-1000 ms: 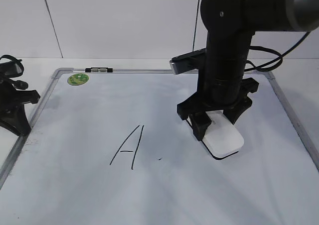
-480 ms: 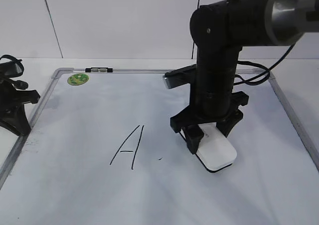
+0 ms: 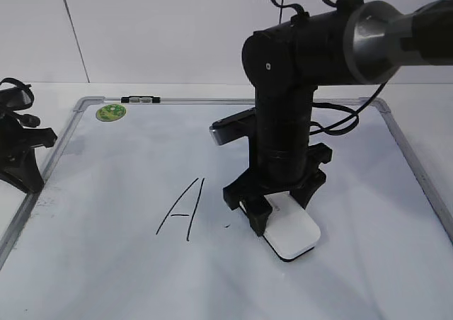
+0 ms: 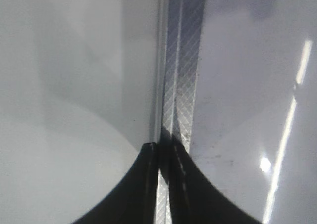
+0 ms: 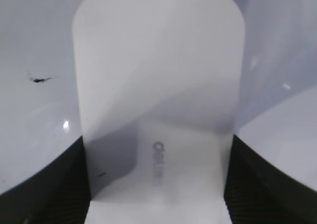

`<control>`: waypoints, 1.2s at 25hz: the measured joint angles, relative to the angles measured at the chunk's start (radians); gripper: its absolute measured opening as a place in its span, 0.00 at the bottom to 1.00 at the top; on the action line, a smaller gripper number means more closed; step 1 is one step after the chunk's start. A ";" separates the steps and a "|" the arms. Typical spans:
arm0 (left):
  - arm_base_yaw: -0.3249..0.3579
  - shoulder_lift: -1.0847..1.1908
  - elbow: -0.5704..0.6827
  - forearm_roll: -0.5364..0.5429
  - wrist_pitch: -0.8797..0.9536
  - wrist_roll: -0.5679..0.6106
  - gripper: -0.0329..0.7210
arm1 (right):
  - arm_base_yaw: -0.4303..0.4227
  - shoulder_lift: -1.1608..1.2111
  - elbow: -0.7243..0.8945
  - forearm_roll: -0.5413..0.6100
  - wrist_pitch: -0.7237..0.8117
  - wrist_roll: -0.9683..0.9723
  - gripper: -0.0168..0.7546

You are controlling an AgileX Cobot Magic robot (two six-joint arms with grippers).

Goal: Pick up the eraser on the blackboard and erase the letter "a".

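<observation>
Right gripper [image 3: 272,217] is clamped on the eraser [image 3: 291,233], flat on the blackboard [image 3: 106,277], long axis pointing toward the front-right. Left gripper [image 3: 21,161] looks closed.

Right end effector [image 3: 274,217] clamps eraser [image 3: 291,236] flat on blackboard [image 3: 106,263], just right of small ink speck [image 3: 226,226]. Capital A [image 3: 182,208] further left. Left end effector [image 3: 21,153] at board's left edge.

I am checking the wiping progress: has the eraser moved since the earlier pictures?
Yes. The eraser, held by the right gripper, has slid left and nearer the camera, closing on the capital A.
</observation>
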 joint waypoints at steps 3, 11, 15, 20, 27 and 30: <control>0.000 0.000 0.000 0.000 -0.002 0.000 0.08 | 0.002 0.000 0.000 0.000 -0.004 0.000 0.75; 0.000 0.000 0.000 -0.002 -0.002 0.000 0.08 | 0.038 0.002 0.000 0.000 -0.010 0.000 0.75; 0.000 0.000 0.000 -0.002 -0.002 0.000 0.08 | 0.080 0.004 0.000 0.000 -0.011 0.000 0.75; 0.000 0.000 0.000 -0.002 -0.002 0.000 0.08 | 0.113 0.004 0.000 0.000 -0.011 0.000 0.75; 0.000 0.000 0.000 -0.002 -0.002 0.000 0.08 | 0.133 0.004 0.000 0.001 -0.011 0.002 0.75; 0.000 0.000 0.000 -0.004 -0.002 0.000 0.08 | 0.135 0.004 0.000 -0.022 -0.009 0.021 0.75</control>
